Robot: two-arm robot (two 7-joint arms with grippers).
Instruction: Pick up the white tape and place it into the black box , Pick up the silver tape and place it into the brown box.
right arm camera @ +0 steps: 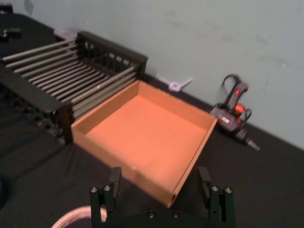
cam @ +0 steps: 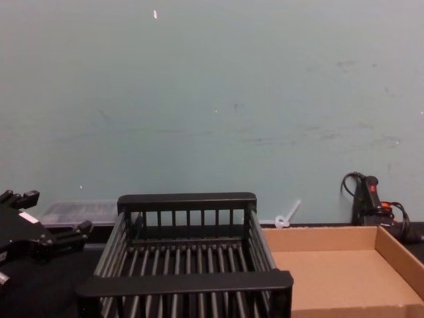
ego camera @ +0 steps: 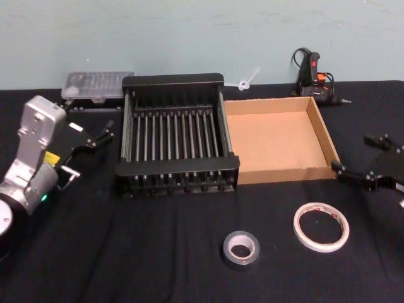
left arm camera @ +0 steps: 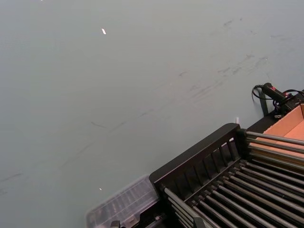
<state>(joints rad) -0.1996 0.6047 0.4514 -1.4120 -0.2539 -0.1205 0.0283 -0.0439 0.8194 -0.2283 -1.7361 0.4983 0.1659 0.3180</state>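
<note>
The white tape (ego camera: pixel 320 226) lies flat on the black table at the front right, and its edge shows in the right wrist view (right arm camera: pixel 71 216). Left of it lies the silver tape (ego camera: pixel 241 248), a small grey roll. The black box (ego camera: pixel 177 139) (cam: pixel 185 265) stands mid-table with nothing in it. Touching its right side is the brown box (ego camera: pixel 278 136) (right arm camera: pixel 142 133), also with nothing in it. My right gripper (ego camera: pixel 356 156) (right arm camera: pixel 160 175) hovers open beside the brown box's right front corner, above and beyond the white tape. Left of the black box, my left gripper (ego camera: pixel 104 134) (cam: pixel 56 212) is open and holds nothing.
A clear plastic case (ego camera: pixel 98 85) lies behind the black box's left corner. A black glue gun (ego camera: pixel 312 72) with its cord stands behind the brown box. Between them lies a small white plastic piece (ego camera: pixel 246 81). A pale green wall closes off the table's far edge.
</note>
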